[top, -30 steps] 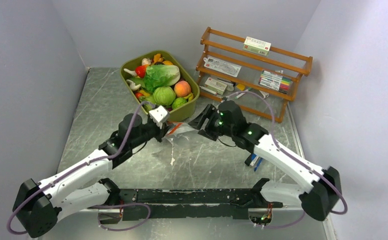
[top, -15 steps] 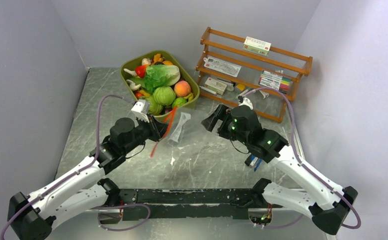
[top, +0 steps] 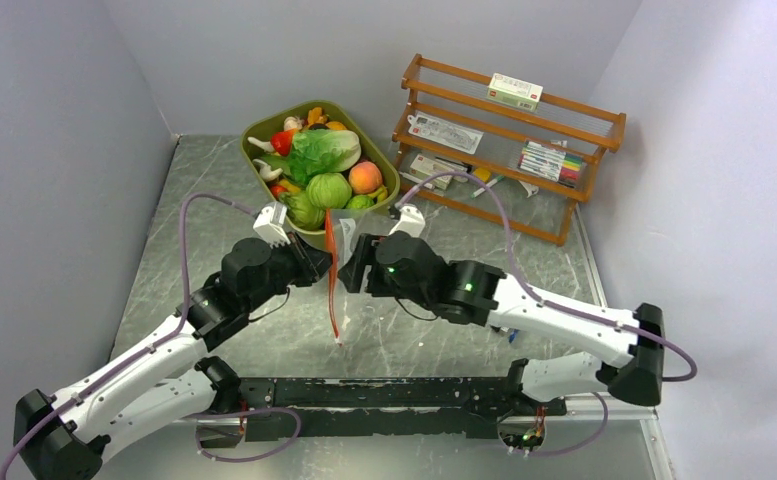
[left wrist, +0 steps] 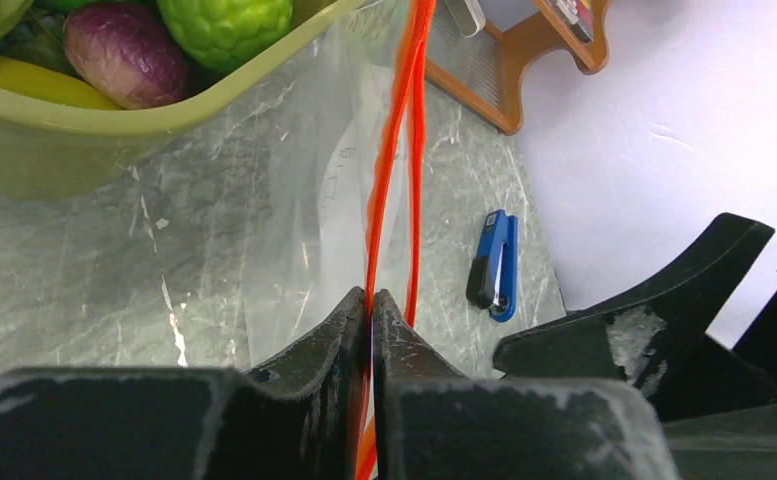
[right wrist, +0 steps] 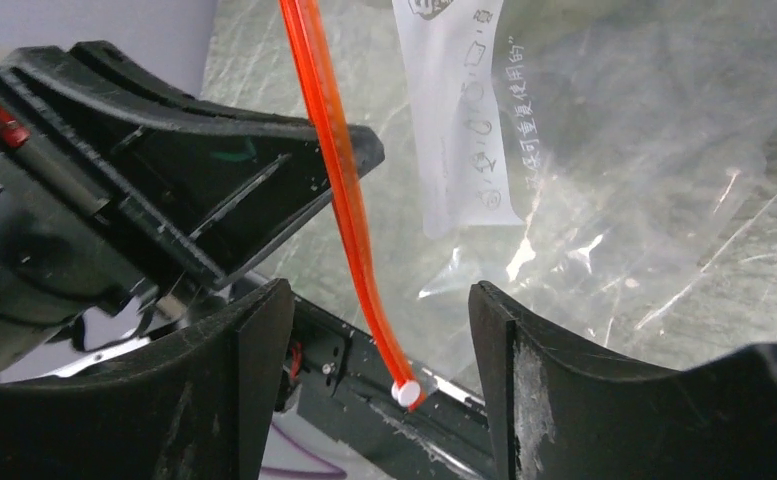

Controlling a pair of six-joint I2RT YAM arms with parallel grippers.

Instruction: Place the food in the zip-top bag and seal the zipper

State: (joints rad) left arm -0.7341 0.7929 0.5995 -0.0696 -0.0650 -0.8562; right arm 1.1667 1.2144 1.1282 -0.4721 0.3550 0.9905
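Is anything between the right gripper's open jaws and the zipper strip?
Nothing visible. The zipper hangs just ahead of the right gripper, whose jaws stand open; the left gripper pinches it.

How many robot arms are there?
2. Left arm comes from the bottom left, right arm from the bottom right; both meet at the bag near the green tub.

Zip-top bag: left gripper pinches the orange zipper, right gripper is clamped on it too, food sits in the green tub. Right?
No. The right gripper is open: the right wrist view shows the zipper hanging just beyond its spread fingers, not gripped. The left gripper does pinch it, and the food sits in the green tub.
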